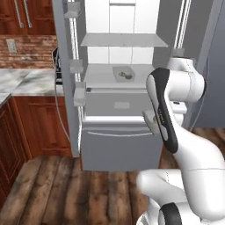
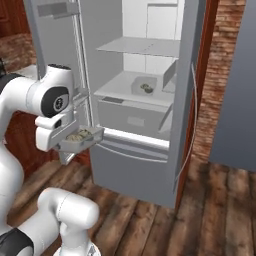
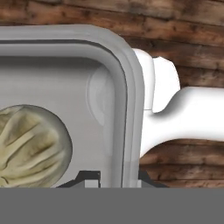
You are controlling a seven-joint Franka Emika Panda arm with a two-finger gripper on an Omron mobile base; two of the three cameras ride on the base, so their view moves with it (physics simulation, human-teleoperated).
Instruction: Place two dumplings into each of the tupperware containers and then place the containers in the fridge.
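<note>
A tall white-grey fridge [image 2: 150, 100] stands open on dark wooden plank flooring [image 1: 66, 189], beside red-brown cabinets [image 1: 39, 127]. One shallow grey translucent plastic tub [image 1: 123, 73] holding dumplings sits on its middle shelf. The gripper [image 2: 67, 145] pinches the rim of a second tub [image 2: 82, 138] with dumplings [image 2: 77, 135], in front of the fridge.

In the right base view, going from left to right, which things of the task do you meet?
The tupperware container held by the claw, with dumplings inside it → the second tupperware container with its dumplings, on the fridge shelf → the open fridge door.
</note>
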